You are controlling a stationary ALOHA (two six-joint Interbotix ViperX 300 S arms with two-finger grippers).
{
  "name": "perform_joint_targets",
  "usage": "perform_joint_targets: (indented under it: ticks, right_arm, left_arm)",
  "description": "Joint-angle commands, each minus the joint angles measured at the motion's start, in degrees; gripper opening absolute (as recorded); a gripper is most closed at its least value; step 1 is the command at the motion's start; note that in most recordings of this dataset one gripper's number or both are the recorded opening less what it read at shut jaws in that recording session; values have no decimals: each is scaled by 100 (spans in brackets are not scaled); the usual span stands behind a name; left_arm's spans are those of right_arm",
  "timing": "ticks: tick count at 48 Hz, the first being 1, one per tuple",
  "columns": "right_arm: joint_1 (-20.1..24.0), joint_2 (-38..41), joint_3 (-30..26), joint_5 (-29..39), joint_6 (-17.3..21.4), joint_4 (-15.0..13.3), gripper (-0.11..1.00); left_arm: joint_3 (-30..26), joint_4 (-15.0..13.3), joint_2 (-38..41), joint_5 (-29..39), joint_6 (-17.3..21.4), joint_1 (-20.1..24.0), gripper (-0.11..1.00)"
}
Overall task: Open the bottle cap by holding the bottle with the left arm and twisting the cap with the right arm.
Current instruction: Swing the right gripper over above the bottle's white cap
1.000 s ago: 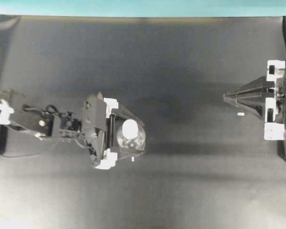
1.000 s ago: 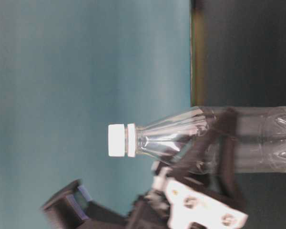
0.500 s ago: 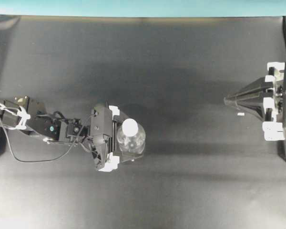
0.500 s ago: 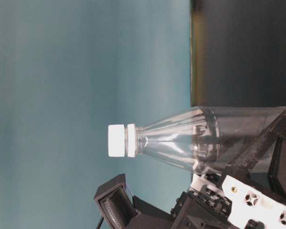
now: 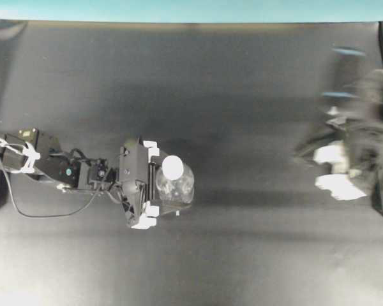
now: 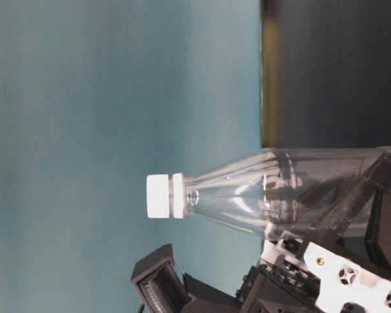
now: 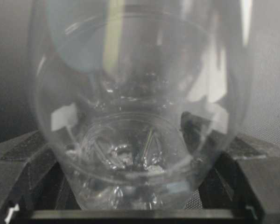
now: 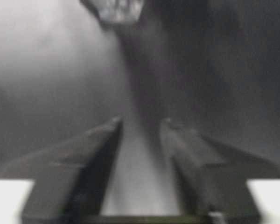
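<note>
The clear bottle [image 5: 177, 186] stands upright on the black table, its white bottle cap [image 5: 173, 167] on top. My left gripper [image 5: 154, 183], on the slim left arm [image 5: 64, 172], is shut on the bottle's lower body from the left. In the left wrist view the bottle [image 7: 135, 107] fills the space between the fingers [image 7: 32, 154]. The table-level view shows the cap [image 6: 158, 196] on the neck and a black finger [image 6: 355, 208] against the bottle [image 6: 280, 189]. My right gripper [image 5: 306, 150] is motion-blurred at the far right, well away from the bottle. Its fingers [image 8: 102, 149] stand slightly apart and empty, and the bottle [image 8: 116, 11] shows far ahead.
A teal wall [image 5: 191, 9] runs along the table's far edge. A loose black cable [image 5: 45, 213] hangs under the left arm. The right arm's body [image 5: 370, 146] takes up the right edge.
My left gripper lowered and its fingers closed in on the bottle. The right arm, still before, is now moving and blurred, and its fingers no longer meet in a point.
</note>
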Motion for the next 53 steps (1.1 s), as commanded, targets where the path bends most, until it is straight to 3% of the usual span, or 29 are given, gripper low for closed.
perform_joint_targets:
  ticks: [1,6,8,13,22,28,35,45,53]
  right_arm:
    - [18,492,-853,527,70,167,53]
    - [18,1213,-1740,1160,79,387,78]
    - [18,1450,-2030,1362,79,431,82]
    - [18,2013,-2830,1819,202,527,81]
    - [-70,2874,-4096,2435,1046,554,81]
    - [-88,3331,-4729,2663,1354,554,81]
    - [-88,3700,-5054,2892,1617,589,81]
    - [-193,4034,-5326,3023,3146,738,81]
    - [-185,4210,-5361,2936,3313,756,81]
  left_arm:
    - [-18,26,0,79,9,-18,82]
    - [-18,26,0,167,9,-18,82]
    - [-9,18,0,185,9,-26,82]
    - [-9,26,9,211,9,-26,82]
    - [-26,26,18,325,9,-18,82]
    - [-18,26,18,334,9,-26,82]
    - [-18,26,26,334,9,-26,82]
    - [-44,26,35,334,9,-26,82]
    - [-44,26,44,334,9,-26,82]
